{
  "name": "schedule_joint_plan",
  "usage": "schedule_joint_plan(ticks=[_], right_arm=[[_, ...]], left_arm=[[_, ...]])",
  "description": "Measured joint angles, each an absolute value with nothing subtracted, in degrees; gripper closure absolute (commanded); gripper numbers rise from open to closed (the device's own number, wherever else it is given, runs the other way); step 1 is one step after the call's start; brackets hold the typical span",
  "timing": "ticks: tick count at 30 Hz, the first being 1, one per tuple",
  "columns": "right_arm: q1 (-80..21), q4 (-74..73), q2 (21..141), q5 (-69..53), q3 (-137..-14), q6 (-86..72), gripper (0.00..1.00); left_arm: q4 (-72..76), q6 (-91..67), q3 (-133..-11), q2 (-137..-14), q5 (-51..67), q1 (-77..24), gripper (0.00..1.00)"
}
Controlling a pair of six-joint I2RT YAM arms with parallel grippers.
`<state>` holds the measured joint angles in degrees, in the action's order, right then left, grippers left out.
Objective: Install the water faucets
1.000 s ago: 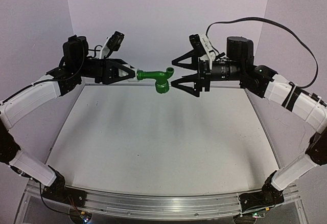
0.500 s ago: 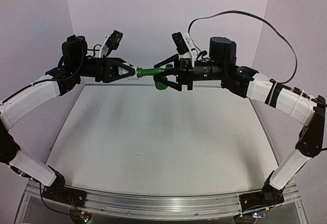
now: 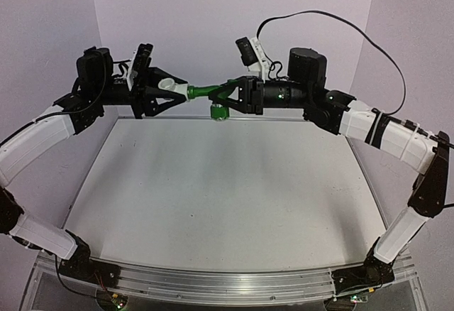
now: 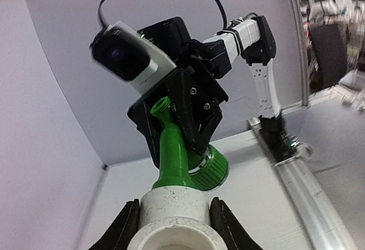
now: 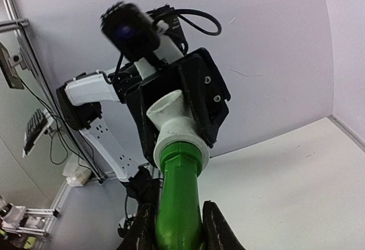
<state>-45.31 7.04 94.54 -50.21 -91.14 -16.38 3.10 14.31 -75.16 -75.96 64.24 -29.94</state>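
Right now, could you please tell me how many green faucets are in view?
1. The green faucet is held above the table, its stem in the right fingers and its white fitting in the left fingers. No other shows.

Tap (image 3: 204, 91) between grippers: bright green all over — ridged green ring on round end. Fitting (image 3: 168, 84) at left gripper (image 3: 182, 91) tips: plain white. Left gripper, right gripper (image 3: 224, 94): black fingers. Arms (image 3: 35, 137) behind grippers: white shells, black joints. Table (image 3: 213, 197) under grippers — pale grey-white. Walls (image 3: 191, 13): light purple. Rail (image 3: 213, 280) at arm bases: silver.
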Motion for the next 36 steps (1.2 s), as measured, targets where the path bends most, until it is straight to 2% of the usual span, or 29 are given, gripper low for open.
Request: schedule_joint_plan(ticks=[9, 12, 18, 19, 20, 21, 23, 24, 29, 32, 36], right_arm=[[-44.6, 8.5, 98.3, -55.8, -98.8, -39.0, 1.00], [-43.5, 8.6, 99.6, -57.1, -100.3, -43.3, 1.00], [-41.7, 9.5, 101.6, -58.4, -103.3, -46.8, 0.99], [-41.7, 9.6, 101.9, -58.4, -103.4, -46.9, 0.92], [-41.8, 9.7, 102.1, -58.4, -103.4, -46.9, 0.73], [-41.8, 9.8, 102.2, -58.5, -103.5, -46.9, 0.47], [-41.9, 9.5, 102.3, -57.8, -103.4, -47.2, 0.08], [-41.7, 9.7, 102.2, -55.9, -103.4, -47.0, 0.03], [-38.5, 11.8, 98.0, -48.1, -97.8, -43.4, 0.02], [-36.2, 11.1, 92.8, -44.3, -92.4, -38.9, 0.02], [-34.0, 7.9, 87.9, -40.2, -89.0, -26.3, 0.02]], left_arm=[[2.5, 67.2, -76.9, -72.6, 60.0, -31.1, 1.00], [-4.8, 87.7, -79.9, -72.5, 54.5, -32.6, 1.00], [-11.2, 105.8, -83.2, -72.0, 41.2, -36.3, 1.00], [-11.7, 107.0, -83.1, -71.7, 40.8, -36.4, 1.00], [-12.2, 108.0, -82.9, -71.4, 40.5, -36.5, 1.00], [-12.6, 108.8, -82.7, -71.0, 40.4, -36.5, 1.00], [-14.0, 107.9, -82.8, -70.5, 41.1, -36.7, 1.00], [-15.6, 104.5, -83.4, -70.5, 42.4, -36.8, 1.00], [-18.8, 75.9, -87.6, -70.6, 43.3, -38.4, 1.00], [-14.7, 57.6, -87.6, -70.6, 42.3, -38.3, 1.00], [-11.0, 35.8, -87.6, -71.1, 39.5, -37.9, 1.00]])
